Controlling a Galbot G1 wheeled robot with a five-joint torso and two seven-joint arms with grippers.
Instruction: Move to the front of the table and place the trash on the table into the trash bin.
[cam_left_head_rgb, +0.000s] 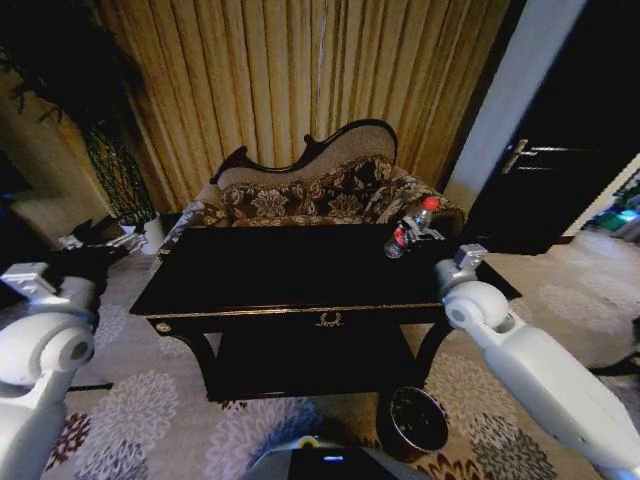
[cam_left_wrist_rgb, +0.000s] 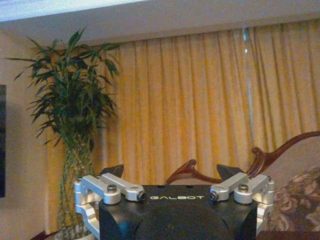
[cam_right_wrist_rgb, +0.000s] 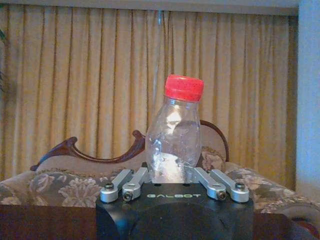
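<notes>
The right gripper (cam_right_wrist_rgb: 172, 172) grips the bottle (cam_right_wrist_rgb: 174, 137), apparently just above the table's (cam_left_head_rgb: 280, 275) far right corner, the released left gripper (cam_left_wrist_rgb: 171, 172) waits left, and the bin (cam_left_head_rgb: 418, 420) stands near right.

I see the clear bottle (cam_right_wrist_rgb: 174, 135) w/ red cap upright, right gripper (cam_right_wrist_rgb: 170, 175) fingers closed on its middle, above the far right of the glossy black table (cam_left_head_rgb: 270, 270). Round dark bin (cam_left_head_rgb: 415, 420) on carpet by the table's front right leg.
</notes>
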